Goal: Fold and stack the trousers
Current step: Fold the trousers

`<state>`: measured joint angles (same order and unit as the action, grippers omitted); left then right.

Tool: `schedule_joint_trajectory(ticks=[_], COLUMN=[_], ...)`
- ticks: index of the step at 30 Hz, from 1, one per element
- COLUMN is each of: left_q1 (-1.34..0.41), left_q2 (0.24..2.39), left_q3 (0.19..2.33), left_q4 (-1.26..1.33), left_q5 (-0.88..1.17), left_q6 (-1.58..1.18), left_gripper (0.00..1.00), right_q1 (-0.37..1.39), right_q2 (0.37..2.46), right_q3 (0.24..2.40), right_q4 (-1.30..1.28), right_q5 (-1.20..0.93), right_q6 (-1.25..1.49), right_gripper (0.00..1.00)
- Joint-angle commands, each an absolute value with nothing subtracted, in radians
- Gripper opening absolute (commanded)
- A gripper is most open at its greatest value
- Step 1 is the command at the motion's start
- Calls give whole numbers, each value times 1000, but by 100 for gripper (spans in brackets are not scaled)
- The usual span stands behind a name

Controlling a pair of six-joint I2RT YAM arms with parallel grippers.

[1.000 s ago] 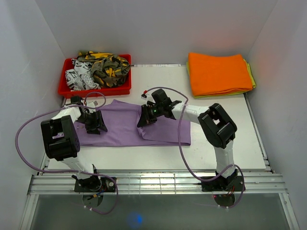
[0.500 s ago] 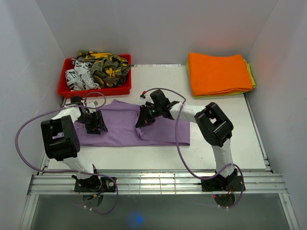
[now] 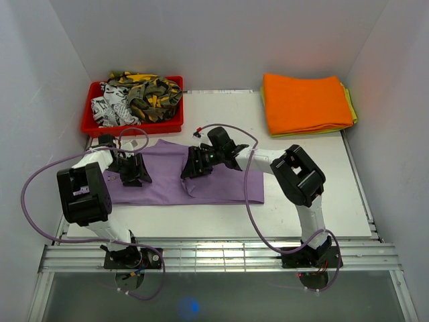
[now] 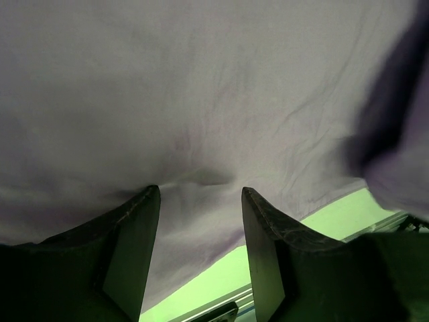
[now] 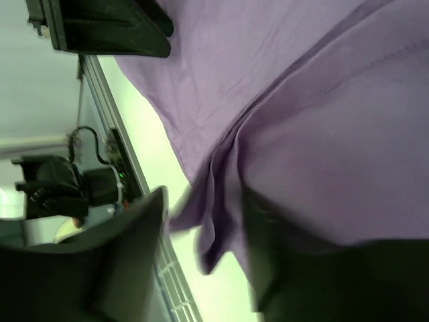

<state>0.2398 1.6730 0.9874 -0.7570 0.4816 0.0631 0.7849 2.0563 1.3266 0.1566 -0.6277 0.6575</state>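
The lilac trousers [image 3: 224, 184] lie flat across the middle of the table, with the right part folded over onto the rest. My left gripper [image 3: 136, 173] rests on their left end. In the left wrist view it [image 4: 200, 196] stands open, both fingertips on the smooth cloth [image 4: 201, 100] and nothing pinched. My right gripper [image 3: 190, 165] is low over the folded edge near the middle. In the right wrist view its jaws [image 5: 201, 201] stand apart, and a loose fold of the trousers [image 5: 218, 208] hangs between them.
A red basket [image 3: 134, 127] of camouflage and black-and-white garments stands at the back left. A folded orange cloth [image 3: 305, 102] on a yellow-green one [image 3: 351, 107] lies at the back right. White walls close in on three sides; a metal rail runs along the near edge.
My right gripper has slid left over the trousers, drawing the folded layer with it, and its jaws have parted. The left gripper has stayed put.
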Motion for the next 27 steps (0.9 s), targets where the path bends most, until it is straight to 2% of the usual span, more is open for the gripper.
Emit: schedule_joint_trajectory(ticks=[1,3,6,8,11,13,19,23,27], left_q1=[238,238,238,224,168,126,-35,-109,-146], left_q2=[1585,1537,1485,1480,1500,1537,1686,1784,1857], left_q3=[994,1026,1074,1092,1112,1121,1198,1270,1299], left_q4=[-736,-727,-686,-644,-575,-522,-453,-456,-465], left_q5=[577,644,707,756,752,710,657,569,535], left_q6=[68,49,-9,-79,-124,-152,-206,-180,-141], left_gripper=[62,63,63,67,67,67,67,67,63], right_q1=[793,792,784,763,695,648,401,252,154], right_q2=[2066,2048,1981,1904,1803,1760,1582,1505,1489], right_q3=[1322,1328,1361,1387,1385,1373,1188,1045,941], right_q4=[210,193,155,94,11,-135,-440,-502,-494], right_q5=[-626,-635,-655,-667,-680,-687,-545,-460,-471], right_q6=[666,652,614,554,483,393,111,25,9], right_gripper=[72,85,89,88,86,84,83,83,85])
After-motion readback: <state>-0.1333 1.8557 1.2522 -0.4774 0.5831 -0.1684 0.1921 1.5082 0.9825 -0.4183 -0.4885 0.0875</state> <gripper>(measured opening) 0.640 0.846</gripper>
